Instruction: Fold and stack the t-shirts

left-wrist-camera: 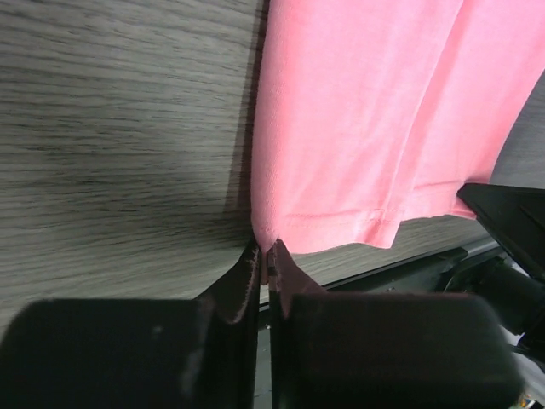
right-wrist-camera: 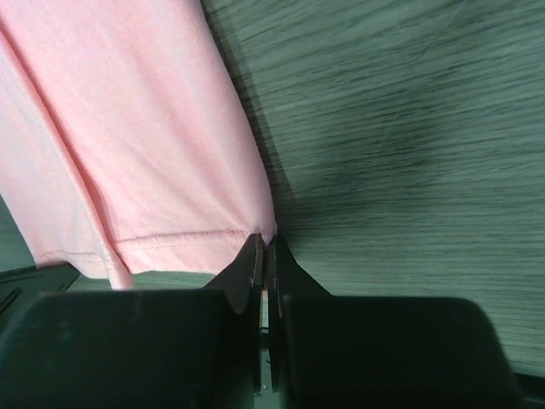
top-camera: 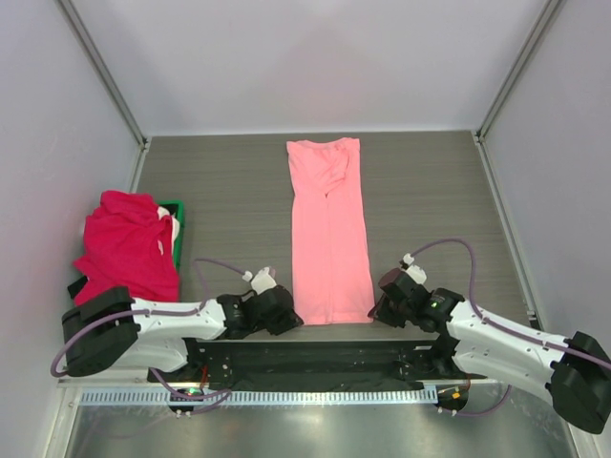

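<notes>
- At the tips of my left gripper [left-wrist-camera: 266,256] sits one near corner of the pink t-shirt [left-wrist-camera: 366,111]. My two fingers are pressed together on that hem corner, with only the cloth between them.
- My right gripper [right-wrist-camera: 265,249] is closed the same way, nipping the other near corner of the same hem, right at the stitched edge.
- Between my two grippers runs the bottom hem. The rest of the shirt stretches straight away from both sets of jaws across the grey wood-grain table [top-camera: 220,191].
- The shirt is light salmon pink and folded lengthwise into a long narrow strip, with a crease down its middle.
- A line of stitching runs just above the hem. Layered edges show along the hem on the inner side of each jaw.
- At the end farthest from my jaws, the neck and sleeves are tucked in and a little rumpled.
- Well off to the outer side of my left gripper, apart from both jaws, the red t-shirts [top-camera: 124,243] lie in a crumpled heap. They partly cover a green tray [top-camera: 175,212], and a bit of white cloth shows at the heap's edge.
</notes>
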Robot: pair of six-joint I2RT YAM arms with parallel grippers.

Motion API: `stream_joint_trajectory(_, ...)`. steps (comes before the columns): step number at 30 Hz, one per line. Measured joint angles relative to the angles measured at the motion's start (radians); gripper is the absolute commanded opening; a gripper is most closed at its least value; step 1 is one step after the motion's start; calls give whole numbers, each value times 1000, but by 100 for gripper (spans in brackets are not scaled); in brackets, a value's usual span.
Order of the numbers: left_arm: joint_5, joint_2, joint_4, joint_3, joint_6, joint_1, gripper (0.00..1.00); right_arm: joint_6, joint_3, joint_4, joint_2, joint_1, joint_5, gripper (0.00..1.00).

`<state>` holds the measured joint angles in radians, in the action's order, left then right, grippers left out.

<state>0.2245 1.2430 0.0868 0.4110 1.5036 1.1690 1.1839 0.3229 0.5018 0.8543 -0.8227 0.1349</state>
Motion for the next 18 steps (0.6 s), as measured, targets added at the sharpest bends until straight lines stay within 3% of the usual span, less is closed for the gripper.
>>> stream_joint_trajectory(9,28,-36,154,51,-13,57,0,-3,37,122,-77,-7,2,1)
stream_joint_trajectory(18,111,-89,426,342,-138,19,2,-95,377,269,23,2,145,1)
